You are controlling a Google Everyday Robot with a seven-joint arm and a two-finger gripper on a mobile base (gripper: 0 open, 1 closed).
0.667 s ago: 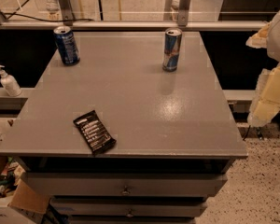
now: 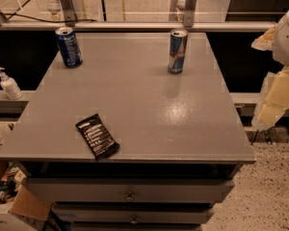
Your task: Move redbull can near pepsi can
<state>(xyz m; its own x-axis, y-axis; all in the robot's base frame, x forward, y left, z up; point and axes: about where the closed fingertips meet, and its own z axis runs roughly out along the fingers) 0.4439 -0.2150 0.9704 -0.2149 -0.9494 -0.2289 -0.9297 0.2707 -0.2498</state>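
While the redbull can (image 2: 177,51) stands upright and untouched on the desk (image 2: 183,124), we judge the task to be at its first step: the approach, with no grasp made. We give every position from the redbull can.

- The pepsi can (image 2: 69,46) stands upright well to its left, at about the same depth.
- A dark snack bar (image 2: 97,135) lies flat to its front left, well apart.
- The gripper (image 2: 275,93) hangs to its right, off the desk and well apart from the can. It is open.

We judge that the next move calls for bringing the gripper leftward to the redbull can and taking hold at mid-height, so the tall, slim body does not tip. The carry then runs left and should stop just short of the pepsi can.
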